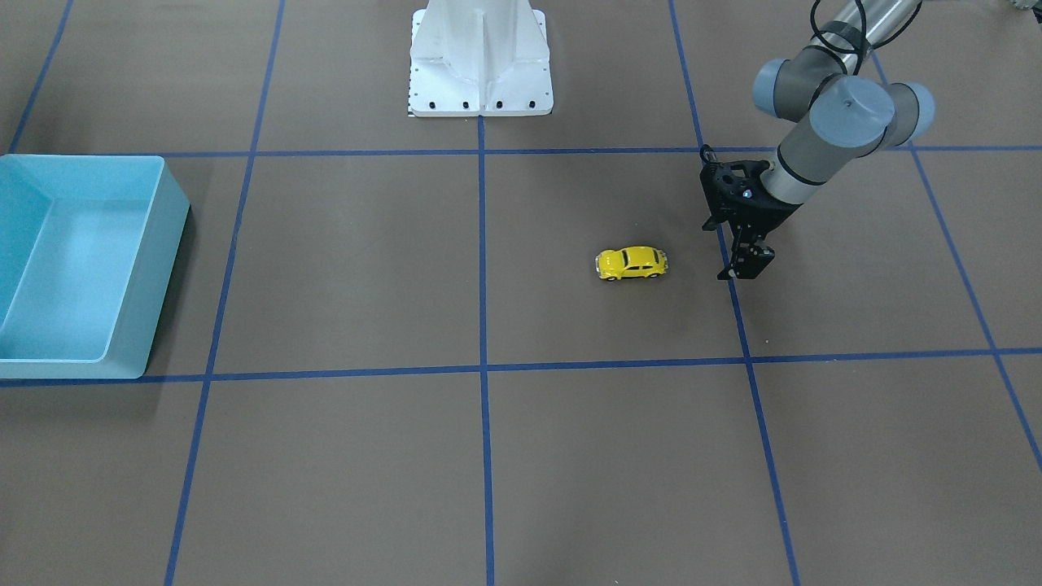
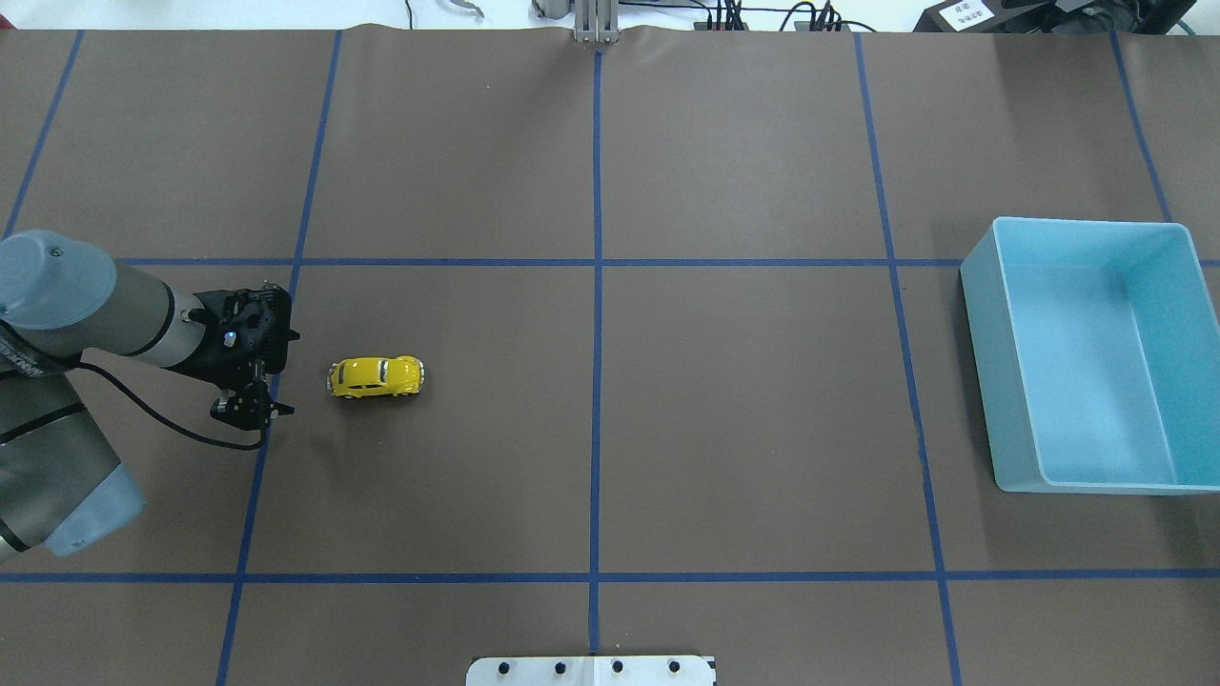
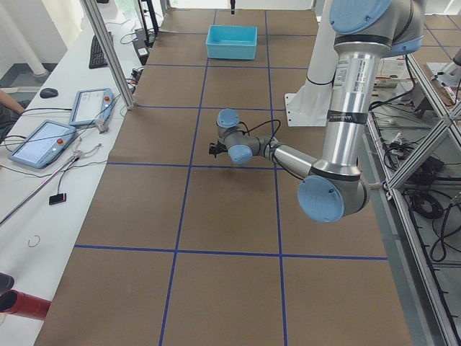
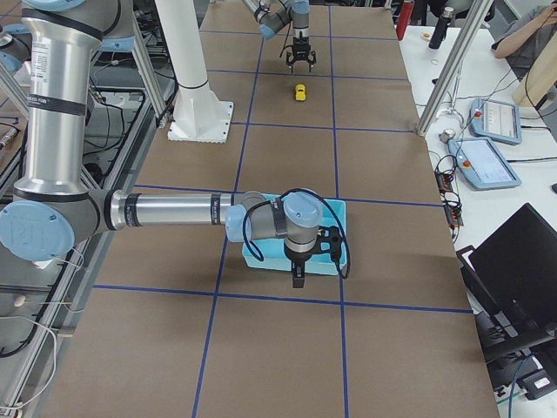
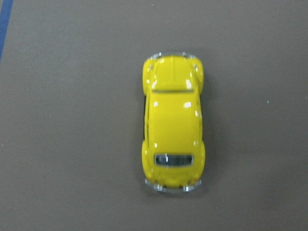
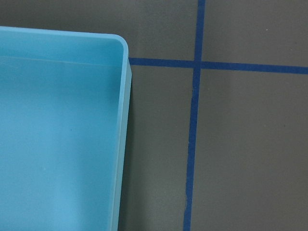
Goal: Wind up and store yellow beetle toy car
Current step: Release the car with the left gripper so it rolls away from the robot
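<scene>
The yellow beetle toy car point(image 1: 632, 263) stands on its wheels on the brown table, also in the overhead view point(image 2: 376, 376) and the exterior right view point(image 4: 299, 92). It lies in the middle of the left wrist view point(image 5: 173, 122), seen from above. My left gripper point(image 1: 745, 268) point(image 2: 252, 410) hangs beside one end of the car, apart from it, and looks open and empty. My right gripper point(image 4: 298, 277) shows in the exterior right view, at the near edge of the light-blue bin point(image 4: 338, 209); I cannot tell whether it is open or shut.
The empty light-blue bin point(image 2: 982, 286) point(image 1: 172, 203) sits at the table's far right side from me; its corner shows in the right wrist view point(image 6: 122, 120). The white robot base point(image 1: 480, 65) stands at the table's near middle. Blue tape lines grid the table.
</scene>
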Motion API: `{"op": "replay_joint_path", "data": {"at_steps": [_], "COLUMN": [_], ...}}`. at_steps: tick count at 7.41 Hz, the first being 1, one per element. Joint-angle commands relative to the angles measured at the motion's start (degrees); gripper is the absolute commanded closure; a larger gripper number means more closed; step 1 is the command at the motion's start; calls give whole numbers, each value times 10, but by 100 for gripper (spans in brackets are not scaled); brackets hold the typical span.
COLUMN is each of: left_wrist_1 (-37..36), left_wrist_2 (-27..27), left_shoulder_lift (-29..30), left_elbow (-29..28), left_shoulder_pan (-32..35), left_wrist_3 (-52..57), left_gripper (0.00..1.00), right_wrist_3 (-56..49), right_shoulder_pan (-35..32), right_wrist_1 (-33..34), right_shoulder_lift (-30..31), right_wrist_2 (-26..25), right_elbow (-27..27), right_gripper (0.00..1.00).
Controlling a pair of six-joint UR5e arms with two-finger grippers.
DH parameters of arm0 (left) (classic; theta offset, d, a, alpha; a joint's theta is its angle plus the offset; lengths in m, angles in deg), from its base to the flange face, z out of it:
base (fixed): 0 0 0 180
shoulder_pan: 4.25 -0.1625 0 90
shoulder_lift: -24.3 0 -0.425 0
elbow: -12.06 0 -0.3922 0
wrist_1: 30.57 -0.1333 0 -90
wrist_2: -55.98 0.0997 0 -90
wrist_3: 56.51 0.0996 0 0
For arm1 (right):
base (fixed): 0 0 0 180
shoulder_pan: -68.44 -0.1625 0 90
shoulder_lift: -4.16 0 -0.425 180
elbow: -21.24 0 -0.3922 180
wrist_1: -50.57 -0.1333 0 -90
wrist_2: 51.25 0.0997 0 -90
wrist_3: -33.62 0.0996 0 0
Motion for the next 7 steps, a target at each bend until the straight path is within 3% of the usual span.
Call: {"op": "replay_joint_path", "data": {"at_steps": [1,7], "left_wrist_1": [-4,-37], "left_wrist_2": [-1,0], "left_shoulder_lift": [0,-32], "left_elbow": [7,42], "left_shoulder_pan": [8,9], "left_wrist_3": [4,5], "left_gripper": [0,0], "right_wrist_3": [0,0], "right_shoulder_pan": [0,0], "right_wrist_1": [0,0], "right_shoulder_lift": [0,0], "right_wrist_2": [0,0], "right_elbow": [0,-2], "right_gripper": [0,0]}}
